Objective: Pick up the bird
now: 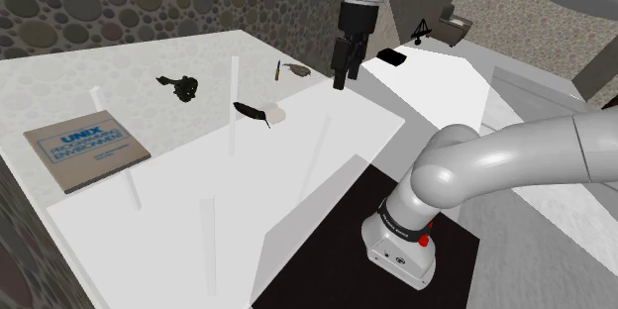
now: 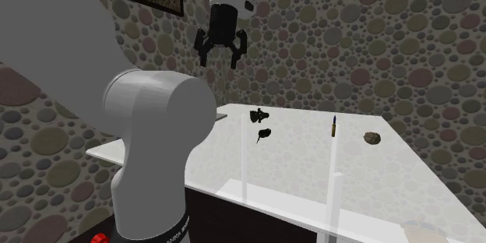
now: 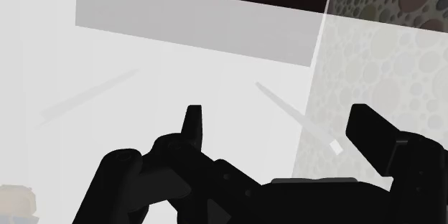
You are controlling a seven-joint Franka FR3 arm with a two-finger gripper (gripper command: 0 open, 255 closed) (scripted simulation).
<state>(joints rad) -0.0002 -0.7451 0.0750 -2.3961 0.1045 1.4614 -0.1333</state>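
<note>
Over table (image 1: 178, 193) far side, gripper (image 1: 342, 77) hangs released. Probable bird (image 1: 180, 86), dark lump, sits nine o'clock from it in shoulder view; centre over body before you descend.

A book (image 1: 87, 150) (UNIX on its cover) lies on the table (image 1: 168, 208).

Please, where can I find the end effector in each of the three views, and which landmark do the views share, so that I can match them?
Shoulder view: end effector at upper middle, hanging over the white table.
Second exterior view: end effector at upper left of centre, open, high above the table.
Wrist view: end effector, black fingers apart, over the table.
Shared landmark: pebble-patterned wall.
</note>
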